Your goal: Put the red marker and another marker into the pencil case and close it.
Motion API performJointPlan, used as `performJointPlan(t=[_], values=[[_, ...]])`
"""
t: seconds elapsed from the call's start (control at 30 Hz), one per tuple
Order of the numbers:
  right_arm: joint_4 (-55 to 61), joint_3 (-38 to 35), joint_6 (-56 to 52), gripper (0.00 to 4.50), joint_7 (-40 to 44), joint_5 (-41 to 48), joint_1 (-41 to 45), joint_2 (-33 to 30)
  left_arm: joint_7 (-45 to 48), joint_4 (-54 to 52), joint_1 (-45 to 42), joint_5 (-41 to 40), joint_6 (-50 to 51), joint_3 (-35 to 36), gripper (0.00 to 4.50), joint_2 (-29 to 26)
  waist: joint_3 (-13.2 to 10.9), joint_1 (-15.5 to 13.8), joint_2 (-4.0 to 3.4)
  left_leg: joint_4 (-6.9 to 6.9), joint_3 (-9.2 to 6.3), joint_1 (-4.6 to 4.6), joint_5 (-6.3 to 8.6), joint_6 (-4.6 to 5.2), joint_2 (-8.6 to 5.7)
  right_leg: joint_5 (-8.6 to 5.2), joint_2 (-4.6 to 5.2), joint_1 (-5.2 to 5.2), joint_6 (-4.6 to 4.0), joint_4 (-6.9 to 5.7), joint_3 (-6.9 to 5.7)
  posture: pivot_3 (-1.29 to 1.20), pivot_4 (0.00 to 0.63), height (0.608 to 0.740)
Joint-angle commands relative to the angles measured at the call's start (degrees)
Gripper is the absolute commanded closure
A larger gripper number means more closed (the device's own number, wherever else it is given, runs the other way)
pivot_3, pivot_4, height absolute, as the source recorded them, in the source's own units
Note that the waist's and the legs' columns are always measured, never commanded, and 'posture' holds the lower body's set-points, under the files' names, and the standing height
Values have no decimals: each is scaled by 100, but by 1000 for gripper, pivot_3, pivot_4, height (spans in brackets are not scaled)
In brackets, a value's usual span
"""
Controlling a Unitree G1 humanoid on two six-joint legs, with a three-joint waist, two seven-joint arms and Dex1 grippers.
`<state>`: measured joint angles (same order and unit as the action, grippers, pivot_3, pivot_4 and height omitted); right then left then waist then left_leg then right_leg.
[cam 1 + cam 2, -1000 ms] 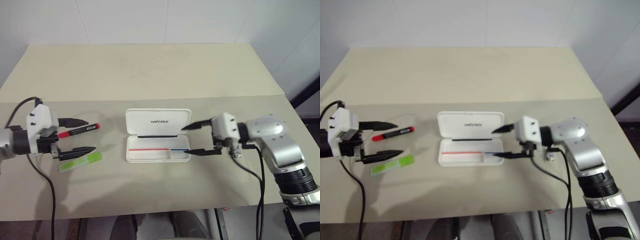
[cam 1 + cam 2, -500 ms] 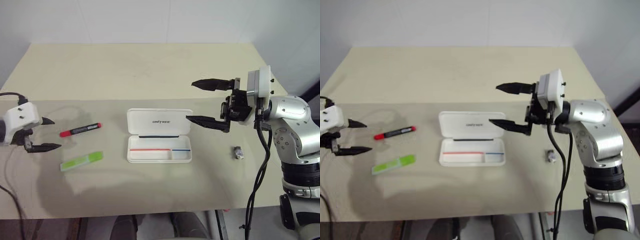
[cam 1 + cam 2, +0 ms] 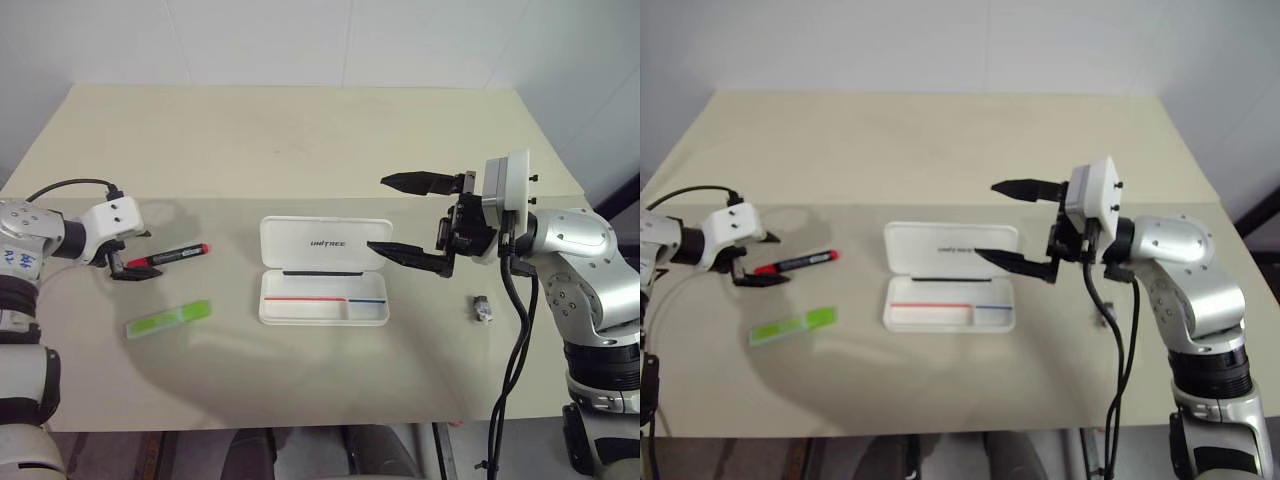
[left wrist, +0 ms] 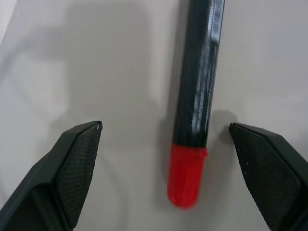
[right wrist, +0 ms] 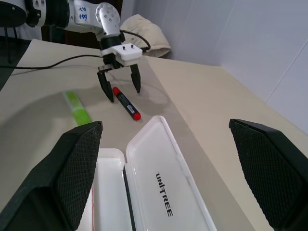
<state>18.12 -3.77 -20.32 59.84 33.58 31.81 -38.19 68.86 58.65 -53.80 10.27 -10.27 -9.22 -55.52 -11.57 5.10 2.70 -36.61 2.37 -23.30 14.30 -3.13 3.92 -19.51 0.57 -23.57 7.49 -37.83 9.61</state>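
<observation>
Left pincer spread wide at the bench's left edge, black fingers straddling the red marker, nothing gripped yet. Green marker flat just in front of it, nearer the front edge. Pencil case open at mid-bench, lid laid back, base bare. Right pincer gaping and empty, held level above the case's right end, small grey clip lying beyond. Risk ahead, judged from this pose: red cap end sitting between the fingers rather than the barrel's middle, so a squeeze there likely to pivot or roll the slim marker away; fingertips scraping the bench if lowered too far.
</observation>
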Motion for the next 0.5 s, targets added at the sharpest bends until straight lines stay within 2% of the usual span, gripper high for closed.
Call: performJointPlan(t=[0.03, 0.33, 0.37, 0.5], values=[[305, -256, -50, 0, -116, 161, -31, -110, -138, 329, -167, 186, -138, -95, 851, 132, 1, -36, -1, -7, 0, 4, 0, 0, 0, 0, 0, 5, 0, -4, 0, 0, 150, 740], [382, -394, -115, 0, -155, 227, -100, -293, -138, 540, -343, 301, -366, -119, 3759, 180, 1, -35, -1, -50, -3, 2, -13, 21, -4, 35, 0, 23, 20, -6, 7, 0, 150, 740], [382, -390, -109, 0, -157, 221, -104, -296, -145, 529, -328, 310, -391, -111, 3942, 165, 1, -35, -1, -49, -4, 3, -14, 23, -4, 36, -1, 23, 19, -7, 7, 0, 150, 740], [341, -366, -77, 0, -165, 186, -101, -294, -76, 310, -262, 350, -647, -112, 3945, 60, 1, -36, 0, -47, -4, 2, -15, 25, -4, 37, -1, 21, 19, -7, 7, 0, 150, 740]])
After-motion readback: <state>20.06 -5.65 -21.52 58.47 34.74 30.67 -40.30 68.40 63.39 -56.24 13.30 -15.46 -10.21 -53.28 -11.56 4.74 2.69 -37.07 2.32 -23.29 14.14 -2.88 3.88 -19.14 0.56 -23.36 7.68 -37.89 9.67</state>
